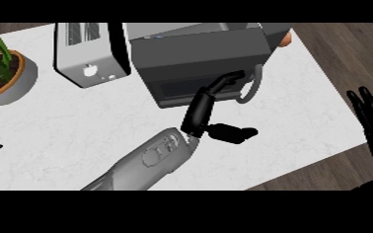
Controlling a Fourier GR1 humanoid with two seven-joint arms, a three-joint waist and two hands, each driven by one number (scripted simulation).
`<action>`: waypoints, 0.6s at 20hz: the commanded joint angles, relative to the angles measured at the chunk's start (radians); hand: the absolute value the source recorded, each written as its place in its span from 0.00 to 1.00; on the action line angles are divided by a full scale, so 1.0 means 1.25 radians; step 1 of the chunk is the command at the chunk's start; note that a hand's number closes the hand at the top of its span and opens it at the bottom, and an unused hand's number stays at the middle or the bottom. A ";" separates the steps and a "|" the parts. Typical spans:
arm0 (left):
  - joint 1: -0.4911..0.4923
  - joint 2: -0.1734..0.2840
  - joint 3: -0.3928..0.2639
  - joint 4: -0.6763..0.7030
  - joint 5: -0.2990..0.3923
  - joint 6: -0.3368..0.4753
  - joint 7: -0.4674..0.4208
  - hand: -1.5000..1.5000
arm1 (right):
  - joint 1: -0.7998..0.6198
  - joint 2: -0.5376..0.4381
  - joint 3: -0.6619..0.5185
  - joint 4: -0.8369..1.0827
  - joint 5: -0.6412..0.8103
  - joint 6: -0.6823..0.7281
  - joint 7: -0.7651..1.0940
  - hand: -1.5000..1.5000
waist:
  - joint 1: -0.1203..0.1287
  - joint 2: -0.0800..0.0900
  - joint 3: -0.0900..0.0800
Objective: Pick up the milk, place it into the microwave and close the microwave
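Observation:
The grey microwave (182,29) stands at the back middle of the white counter (87,123). Its dark door (197,59) faces me, with a curved handle (253,88) at its right side. My left hand (198,113) reaches up from the lower middle. Its straight fingers (224,81) touch the door's lower part beside the handle, and the thumb sticks out to the right. I cannot tell if the door is fully shut. No milk shows anywhere. My right hand (362,111) rests open at the right edge, fingers up.
A silver toaster (84,54) stands left of the microwave. A potted plant (11,69) sits at the far left edge. An orange object (288,38) peeks out behind the microwave's right corner. The counter's edge runs diagonally at the lower right over the wood floor (335,54).

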 commanded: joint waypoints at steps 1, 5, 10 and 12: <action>-0.054 -0.001 0.020 0.027 0.038 0.024 -0.024 0.00 | -0.013 -0.018 -0.007 0.000 -0.031 0.023 0.013 0.00 | -0.025 0.007 0.002; -0.086 -0.001 0.032 0.058 0.068 0.023 -0.043 0.00 | -0.043 -0.030 -0.007 -0.011 -0.061 0.032 0.031 0.00 | -0.035 0.016 0.002; -0.122 -0.001 0.038 0.086 0.099 0.031 -0.065 0.00 | -0.072 -0.045 -0.005 -0.012 -0.096 0.051 0.049 0.00 | -0.049 0.024 0.003; -0.124 -0.001 0.034 0.098 0.111 0.037 -0.076 0.00 | -0.071 -0.049 0.000 -0.017 -0.098 0.051 0.059 0.00 | -0.056 0.023 0.003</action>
